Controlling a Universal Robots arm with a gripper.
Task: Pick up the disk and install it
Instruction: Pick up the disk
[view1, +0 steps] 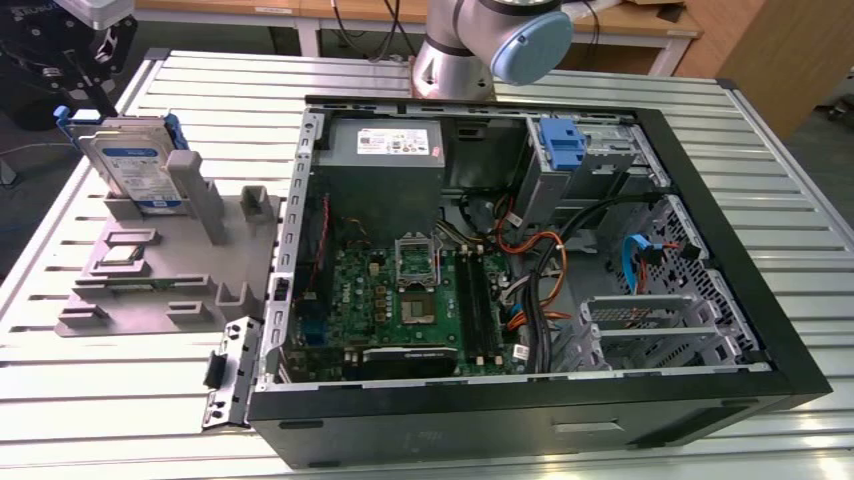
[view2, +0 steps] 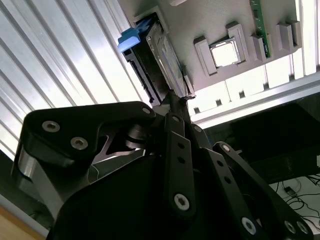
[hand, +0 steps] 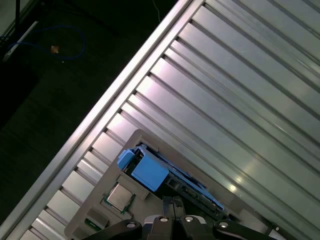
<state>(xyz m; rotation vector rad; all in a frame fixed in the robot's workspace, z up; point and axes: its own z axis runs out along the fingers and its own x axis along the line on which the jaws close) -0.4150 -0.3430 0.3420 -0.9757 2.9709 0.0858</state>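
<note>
The disk (view1: 134, 165), silver-grey with a white-and-blue label and a blue carrier bracket, stands on edge in a grey holder (view1: 147, 270) at the exterior view's left. My black gripper (view1: 96, 100) hangs right over the disk's top edge. In both wrist views the gripper (view2: 174, 97) (hand: 173, 200) has its fingertips drawn together at the edge of the disk (view2: 160, 60) (hand: 150, 170), with no gap showing between them. The disk sits in the holder, not lifted.
An open computer case (view1: 534, 400) lies on the slatted metal table (view1: 747, 150). Inside it are a motherboard (view1: 414, 290), a grey power supply (view1: 387, 140), a blue bracket (view1: 563, 145) in the drive bay and loose cables. The holder also carries a processor chip (view2: 225, 52).
</note>
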